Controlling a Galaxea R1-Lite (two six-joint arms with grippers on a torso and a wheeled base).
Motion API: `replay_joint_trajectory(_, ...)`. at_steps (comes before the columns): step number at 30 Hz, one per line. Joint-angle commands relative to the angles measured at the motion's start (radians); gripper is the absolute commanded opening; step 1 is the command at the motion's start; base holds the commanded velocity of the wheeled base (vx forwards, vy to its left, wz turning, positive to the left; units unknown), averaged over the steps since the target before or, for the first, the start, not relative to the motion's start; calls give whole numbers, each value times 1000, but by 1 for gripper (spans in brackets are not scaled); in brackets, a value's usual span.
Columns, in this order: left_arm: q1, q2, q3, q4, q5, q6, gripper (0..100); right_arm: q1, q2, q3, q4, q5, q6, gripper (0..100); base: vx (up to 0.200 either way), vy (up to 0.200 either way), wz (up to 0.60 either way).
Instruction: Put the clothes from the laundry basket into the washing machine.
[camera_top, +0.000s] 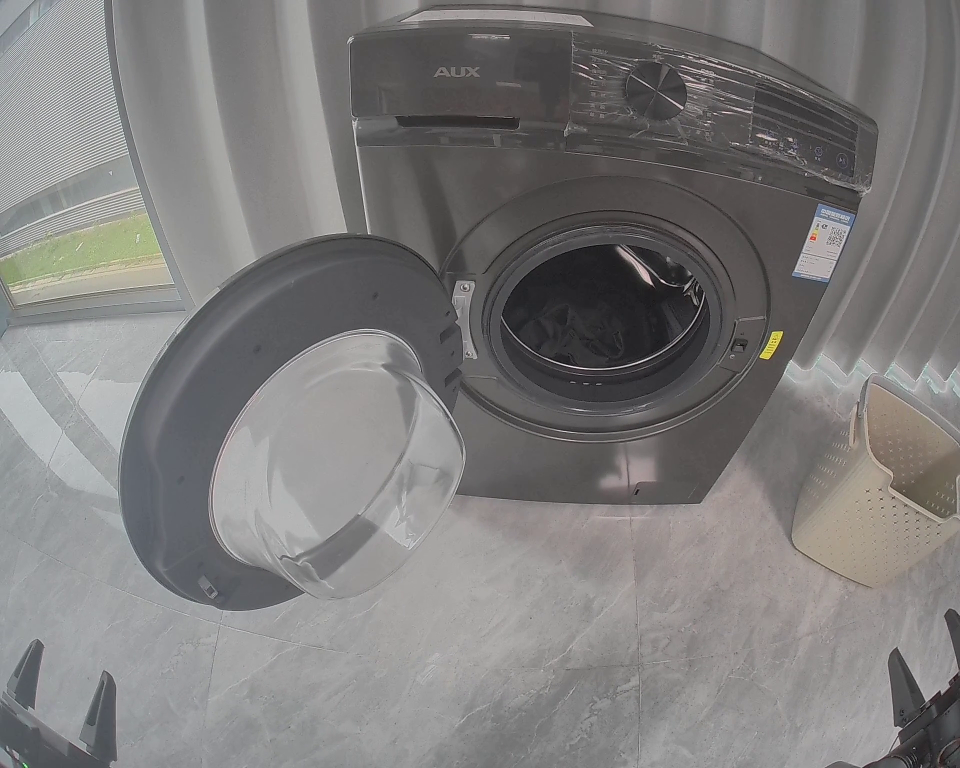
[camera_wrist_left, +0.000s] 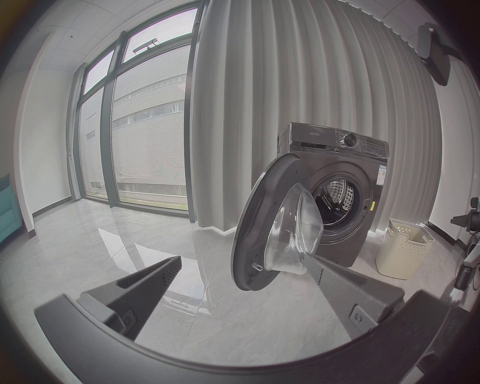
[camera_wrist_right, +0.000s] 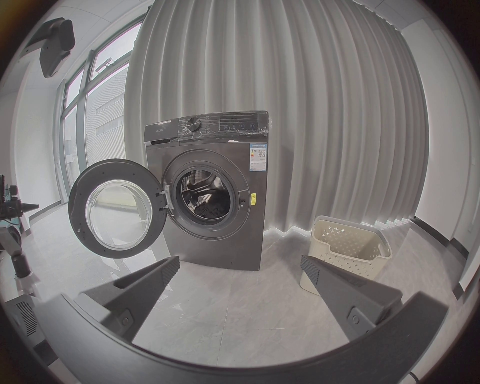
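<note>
A dark grey washing machine (camera_top: 600, 150) stands before me with its round door (camera_top: 290, 430) swung wide open to the left. Dark clothes (camera_top: 575, 330) lie inside the drum. A cream laundry basket (camera_top: 885, 485) stands on the floor to the machine's right; in the right wrist view the basket (camera_wrist_right: 350, 242) looks empty inside. My left gripper (camera_top: 60, 685) is open at the lower left, well short of the door. My right gripper (camera_top: 925, 660) is open at the lower right, near the basket. In the wrist views the left gripper (camera_wrist_left: 240, 267) and the right gripper (camera_wrist_right: 240, 265) hold nothing.
Grey tiled floor (camera_top: 520, 640) spreads between me and the machine. White curtains (camera_top: 240, 130) hang behind it, and a tall window (camera_top: 70, 190) is at the left. The open door juts out over the floor on the left side.
</note>
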Motion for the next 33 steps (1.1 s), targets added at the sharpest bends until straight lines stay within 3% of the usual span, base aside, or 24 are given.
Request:
replay_joint_trajectory(1,1,-12,16,-2,0,-1,100,0,-9,18,0,-1,-2,100,0,0,0)
replay_joint_trajectory(4,1,-12,16,0,0,2,100,-1,-9,18,-2,-1,-3,100,0,0,0)
replay_joint_trajectory(10,-1,-11,16,0,-1,-4,100,-1,-9,18,0,-1,-2,100,0,0,600)
replay_joint_trajectory(30,-1,-14,13,-16,-18,2,100,0,-9,18,0,-1,0,100,0,0,0)
replay_joint_trajectory(33,-16,61,-154,-56,-29,-7,100,0,-9,18,0,-1,0,100,0,0,0)
